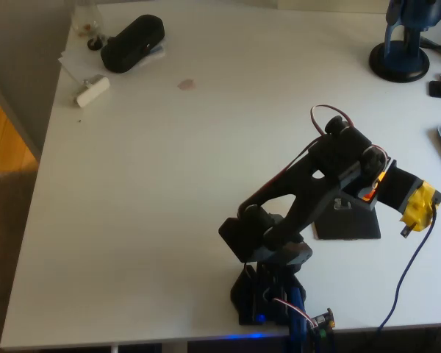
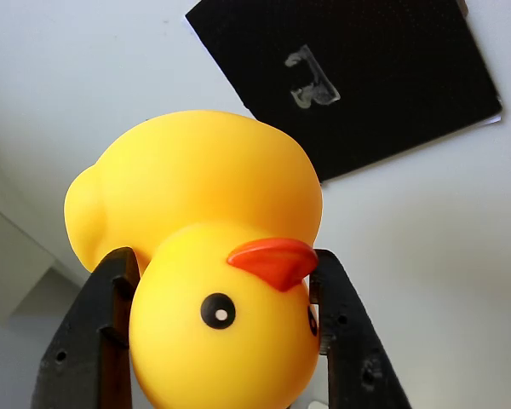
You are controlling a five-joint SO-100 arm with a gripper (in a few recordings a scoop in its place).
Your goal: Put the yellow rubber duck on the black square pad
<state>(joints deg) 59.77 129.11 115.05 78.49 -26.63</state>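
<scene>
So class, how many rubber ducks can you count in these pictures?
1. The duck is held between the hand's fingers in the wrist view, above the table, near the black pad. None elsewhere, though the arm could hide something.

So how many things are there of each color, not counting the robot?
Yellow: 1, the rubber duck in the gripper
Black: at least 3, the square pad, the oblong pouch and a dark object at the right edge
White: 1, a small block
Blue: 1, a stand
Total: at least 6

A home desk or hobby corner, it seems: a white worktop (image 1: pixel 169 184) beside wooden flooring (image 1: pixel 4 132), with a dark pouch (image 1: pixel 132 43), papers (image 1: pixel 77 62) and a blue stand (image 1: pixel 403 44).
</scene>
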